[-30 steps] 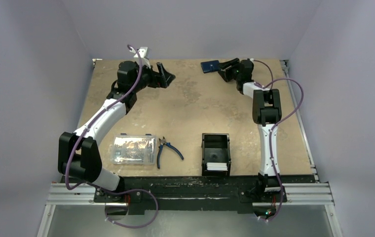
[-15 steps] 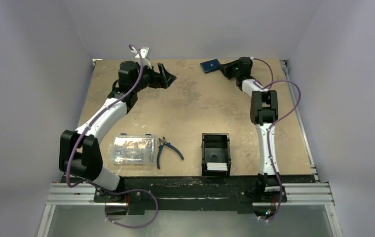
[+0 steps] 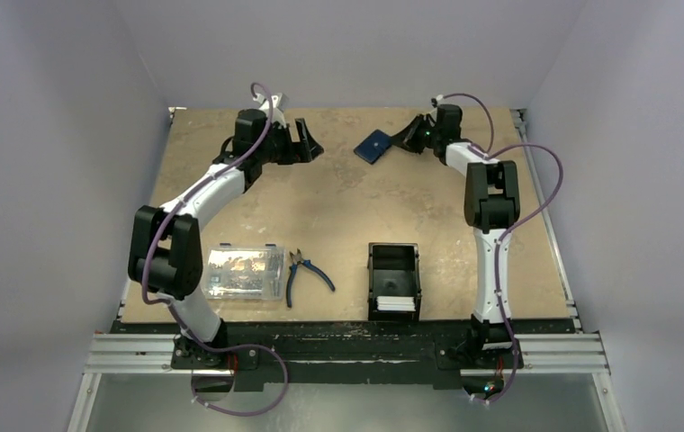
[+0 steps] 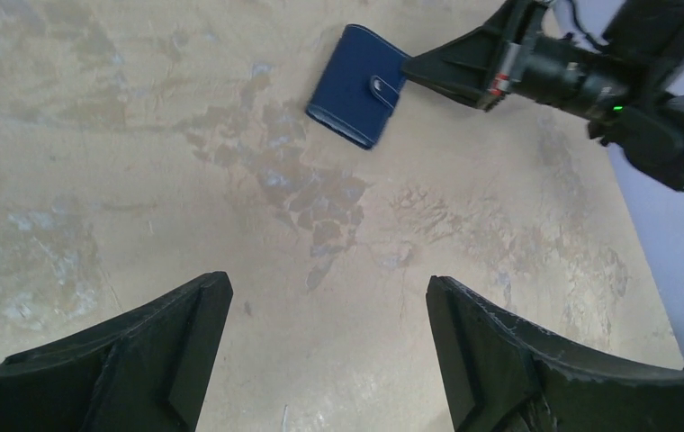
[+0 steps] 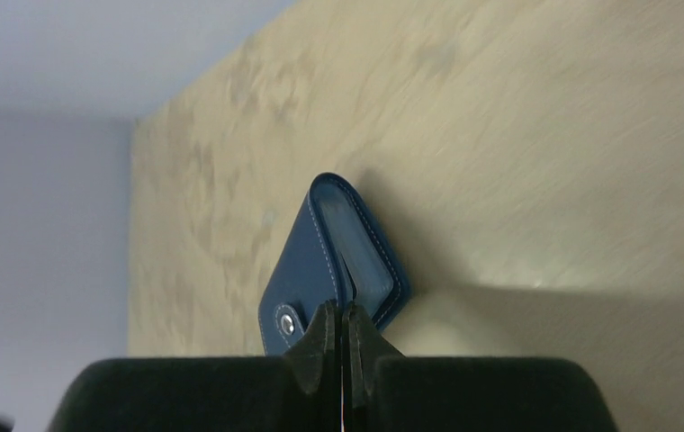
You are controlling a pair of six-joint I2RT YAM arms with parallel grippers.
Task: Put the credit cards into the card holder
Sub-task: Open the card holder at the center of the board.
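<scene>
Lavender walls are closing in a worn tan tabletop [image 3: 365,207] on three sides, and both arms are reaching toward its far edge. At the far right, the right gripper [image 5: 339,337] is pinching the card holder [image 5: 329,261], its two fingertips pressed together on the near edge just beside the silver snap. From the right wrist camera the navy wallet is showing edge-on, its two flaps gaping slightly. Whether it is lying flat or being tipped up off the surface, I cannot tell. The left wrist camera is looking across at the same wallet [image 4: 356,85], with the right gripper [image 4: 408,65] touching its corner. Overhead, the card holder [image 3: 374,147] is sitting at an angle near the far middle of the tabletop, between the two grippers. Farther left, the left gripper [image 3: 307,141] is hovering with its fingers spread wide and gripping nothing, bare tabletop showing between them. Well apart from all this, near the front edge, a black tray [image 3: 372,270] is holding the white credit cards [image 3: 395,303] at its near end. Blue-handled pliers [image 3: 305,273] are lying to the tray's left, just beside a clear plastic box [image 3: 244,273].
</scene>
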